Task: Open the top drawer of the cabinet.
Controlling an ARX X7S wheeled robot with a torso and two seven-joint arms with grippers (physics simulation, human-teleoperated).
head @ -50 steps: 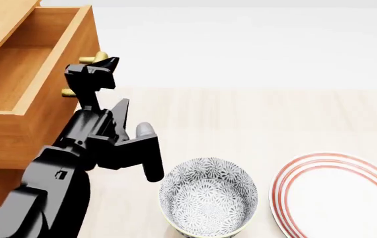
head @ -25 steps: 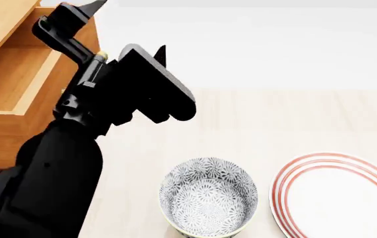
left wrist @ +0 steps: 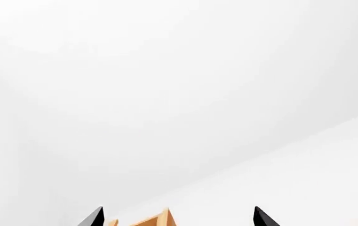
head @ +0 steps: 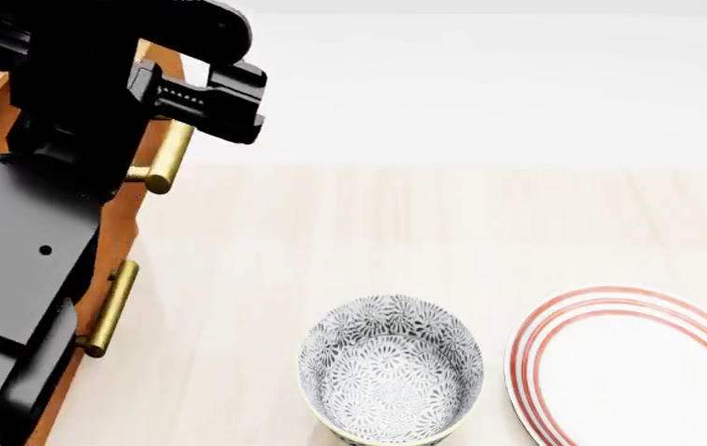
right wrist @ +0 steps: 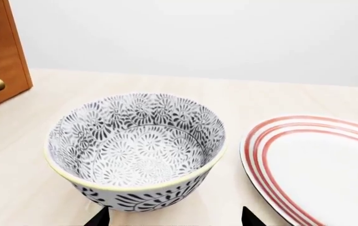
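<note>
The left gripper [left wrist: 175, 217], fingers spread with nothing between them, hangs above the cabinet [head: 142, 218], probably nearest its top drawer [left wrist: 146, 220].

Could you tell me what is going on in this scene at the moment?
A simulated two-armed robot works at a wooden cabinet with brass bar handles. Its left arm is raised in front of the cabinet, hiding most of it; the left gripper is open and holds nothing, facing a blank wall. The right gripper hovers open near a patterned bowl, which stands on the table beside a red-rimmed plate.
</note>
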